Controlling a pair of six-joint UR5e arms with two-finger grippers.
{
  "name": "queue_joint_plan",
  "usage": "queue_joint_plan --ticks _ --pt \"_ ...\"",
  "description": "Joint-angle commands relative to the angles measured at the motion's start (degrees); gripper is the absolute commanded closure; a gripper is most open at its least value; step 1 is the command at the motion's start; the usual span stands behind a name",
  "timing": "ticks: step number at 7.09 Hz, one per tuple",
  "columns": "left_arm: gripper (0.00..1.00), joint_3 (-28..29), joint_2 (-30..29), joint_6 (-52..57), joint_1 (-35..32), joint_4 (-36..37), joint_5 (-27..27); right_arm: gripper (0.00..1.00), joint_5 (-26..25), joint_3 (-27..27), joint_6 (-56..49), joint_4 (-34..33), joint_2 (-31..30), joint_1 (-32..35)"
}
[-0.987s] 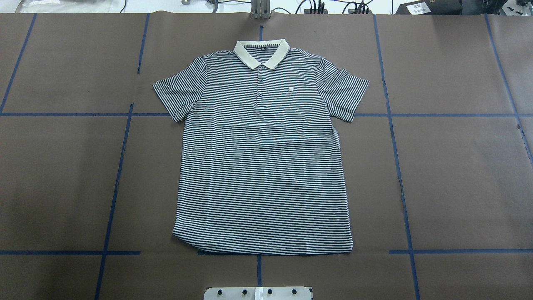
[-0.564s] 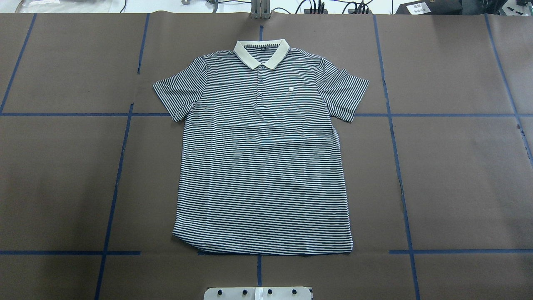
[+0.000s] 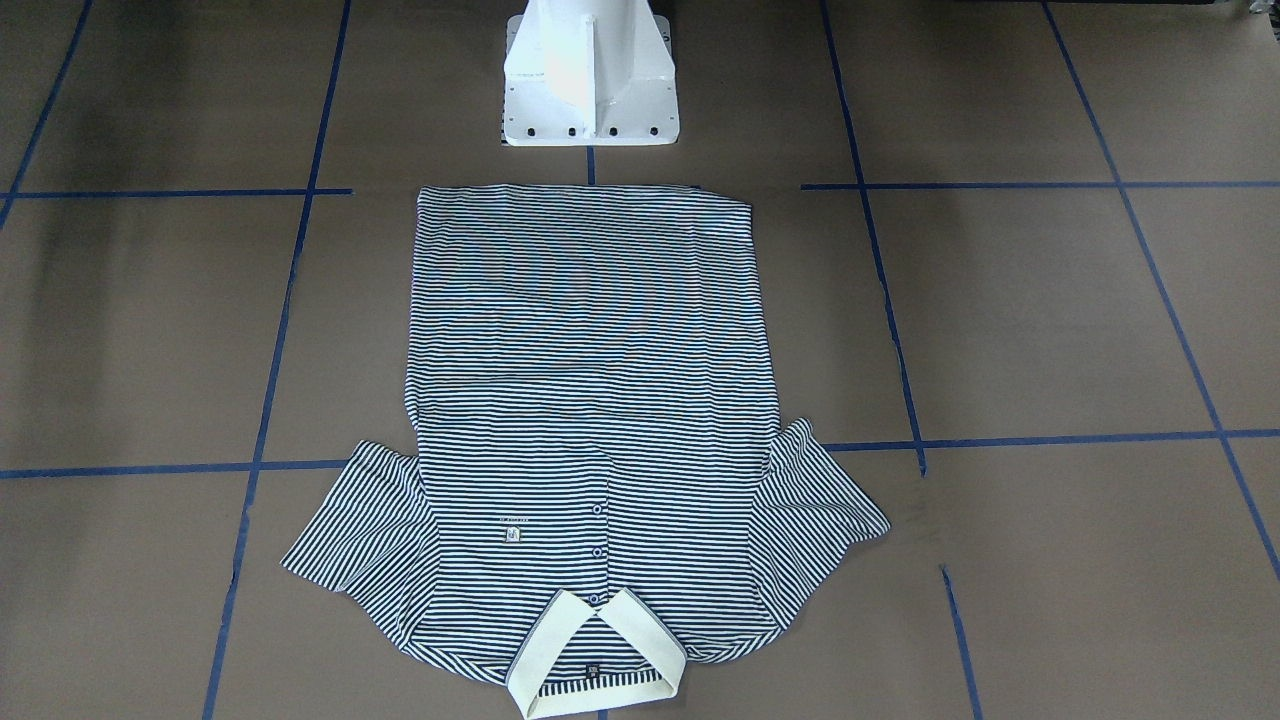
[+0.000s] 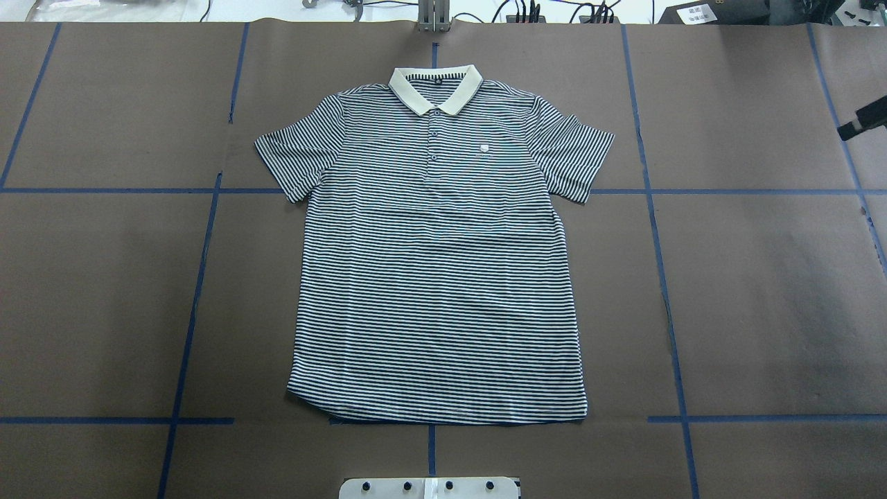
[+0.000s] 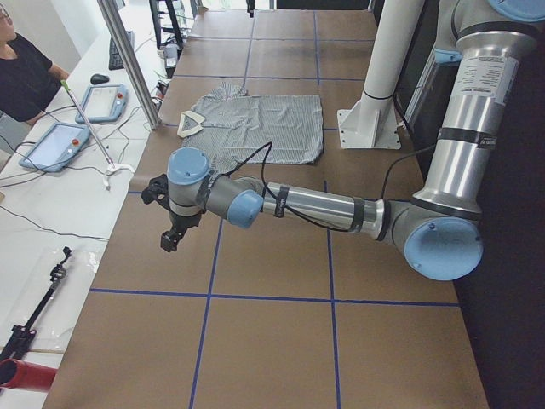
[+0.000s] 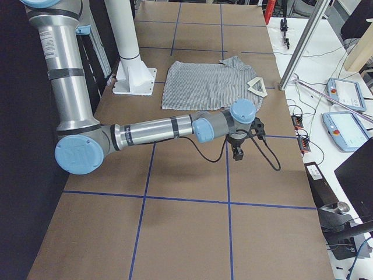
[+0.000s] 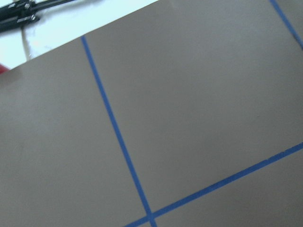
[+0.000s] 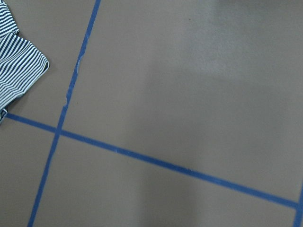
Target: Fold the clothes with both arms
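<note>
Left tool (image 5: pixel 170 239) hangs over bare bench (image 4: pixel 104 291), well clear of the polo shirt (image 4: pixel 436 277) — it is wide open. The shirt lies flat, face up, unfolded, at bench centre. Right tool (image 6: pixel 238 154) is likewise clear, wide open — no fold is made yet.

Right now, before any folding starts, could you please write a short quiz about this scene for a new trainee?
1. True or false: the polo shirt lies flat and unfolded on the table.
2. Its collar points: A) toward the white base; B) away from it; C) to the robot's left.
3. Does the left gripper or the right gripper touch the shirt?
Key: 1 true; 2 B; 3 no, neither.
</note>
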Motion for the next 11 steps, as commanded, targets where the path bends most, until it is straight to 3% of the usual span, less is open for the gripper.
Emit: queue_joint_plan --ticks 1,2,4,5,7,8,11 --pt "0.00 3.4 -5.3 -10.8 4.0 -8.8 0.2 0.00 -0.8 -13.1 10.2 7.0 12.4 -5.4" --pt "0.00 5.3 -8.3 -23.5 8.9 -9.4 0.5 0.00 -5.3 -16.6 18.4 10.3 17.9 -9.8" --pt "0.00 5.1 -10.3 -32.0 12.2 -9.6 3.5 0.00 -20.7 -20.9 37.6 23.9 20.6 -20.7" --pt "0.00 5.3 -10.8 -35.6 12.5 -11.7 3.8 0.00 -24.9 -25.2 43.3 27.3 24.5 -24.3" --pt "0.00 5.9 -11.5 -44.1 15.0 -16.2 6.1 0.00 -26.5 -29.3 44.8 27.5 27.2 -25.3" --pt "0.00 5.7 -11.7 -44.5 15.2 -16.3 6.1 0.00 -28.4 -30.4 43.9 27.5 27.1 -25.7" --pt "0.00 5.3 -11.8 -44.8 15.1 -16.3 6.0 0.00 -27.8 -30.5 42.4 27.3 26.6 -25.6"
